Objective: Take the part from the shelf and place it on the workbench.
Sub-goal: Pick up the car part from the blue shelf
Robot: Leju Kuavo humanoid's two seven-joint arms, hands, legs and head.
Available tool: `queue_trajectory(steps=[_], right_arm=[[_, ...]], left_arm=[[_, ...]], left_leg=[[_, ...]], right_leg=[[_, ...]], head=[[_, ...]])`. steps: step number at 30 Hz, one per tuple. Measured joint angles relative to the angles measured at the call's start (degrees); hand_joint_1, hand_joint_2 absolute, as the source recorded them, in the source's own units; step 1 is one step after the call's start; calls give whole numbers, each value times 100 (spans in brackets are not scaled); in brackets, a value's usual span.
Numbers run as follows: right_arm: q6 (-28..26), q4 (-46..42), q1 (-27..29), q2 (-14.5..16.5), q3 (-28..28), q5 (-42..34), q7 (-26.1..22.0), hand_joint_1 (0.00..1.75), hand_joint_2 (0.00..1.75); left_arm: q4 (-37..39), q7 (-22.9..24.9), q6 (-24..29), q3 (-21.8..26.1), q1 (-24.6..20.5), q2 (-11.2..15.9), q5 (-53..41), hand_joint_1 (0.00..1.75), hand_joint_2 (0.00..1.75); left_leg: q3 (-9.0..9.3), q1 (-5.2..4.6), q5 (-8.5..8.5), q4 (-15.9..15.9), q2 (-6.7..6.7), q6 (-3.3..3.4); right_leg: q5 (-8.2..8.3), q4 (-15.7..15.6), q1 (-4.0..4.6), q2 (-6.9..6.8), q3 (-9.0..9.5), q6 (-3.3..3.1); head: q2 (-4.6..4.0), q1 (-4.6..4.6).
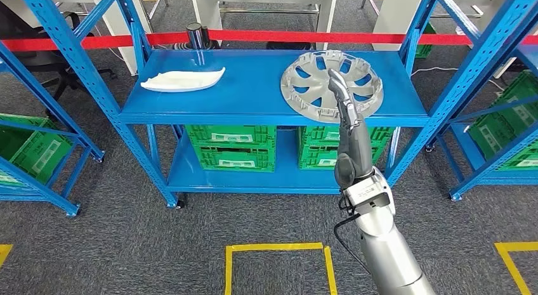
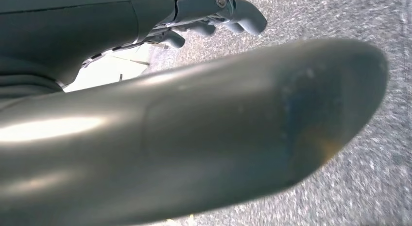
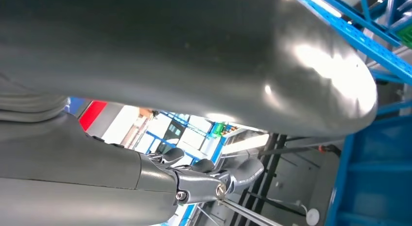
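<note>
Blue shelf at twelve o'clock; we are keeping our right hand raised, fingers loosely extended and holding nothing, in front of the wheel cover, judging it light, rigid, slippery, best gripped at the rim.

One silver wheel cover and one white moulded part sit on the blue shelf's top deck, one dark barrier post behind it; two stacks of green crates stand on its lower deck.

Matt silver plastic hubcap, glossy blue metal shelf, rough grey carpet
</note>
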Motion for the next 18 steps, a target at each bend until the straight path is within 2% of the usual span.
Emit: queue_trajectory(steps=[1,4,5,6,7,9,10,11,15,16,18], right_arm=[[3,-1,-11,4,0,3,-2,0,0],[13,3,-18,10,0,54,-4,0,0],[9,5,-14,10,0,82,-4,0,0],[1,8,-12,11,0,105,-4,0,0],[-13,9,-12,13,0,122,-4,0,0],[-43,11,-13,20,0,145,-5,0,0],[-55,11,-16,23,0,154,-6,0,0],[-61,12,-18,25,0,164,-6,0,0],[-72,10,-20,26,-1,186,-10,0,0],[-73,8,-26,25,-3,186,-14,0,0],[-73,4,-21,26,-7,184,-17,0,0]], left_arm=[[0,-6,1,1,-8,-2,9,0,0],[1,-61,1,5,-12,-3,24,0,0],[2,-68,2,10,-2,-2,26,0,0],[2,-61,2,17,8,-1,27,0,0],[2,-50,3,28,14,3,27,0,0],[2,-39,4,45,18,9,21,0,0],[3,-54,5,50,17,11,19,0,0],[4,-78,5,52,16,12,17,0,0],[7,-152,5,63,33,12,15,0,0],[7,-135,5,68,29,15,11,0,0],[7,-111,4,75,15,20,-1,0,0]], left_leg=[[-123,6,-78,230,3,-27],[-802,21,-478,1236,8,-86],[-956,23,-521,1386,8,-89],[-1012,23,-456,1351,8,-85],[-957,24,-260,1094,10,-79],[-691,19,246,315,18,-62],[-583,10,381,3,26,-38],[-519,0,446,-154,33,2],[-410,5,417,-203,23,177],[-366,12,395,-211,21,207],[-303,16,338,-220,17,249]], right_leg=[[-17,-9,-11,-2,57,-27],[-116,-13,-15,-3,154,-67],[-153,-11,-15,3,190,-65],[-190,-10,-16,10,233,-59],[-233,-10,-20,15,291,-47],[-330,-8,-23,14,419,-6],[-375,-7,-22,13,467,23],[-411,-8,-18,11,489,57],[-447,180,-10,12,460,170],[-488,384,-13,10,346,194],[-701,1040,-24,7,-78,243]], head=[[0,-14],[0,-45],[0,-46],[0,-47],[0,-46],[0,-45],[0,-48],[0,-50],[0,-45],[0,-35],[0,-19]])
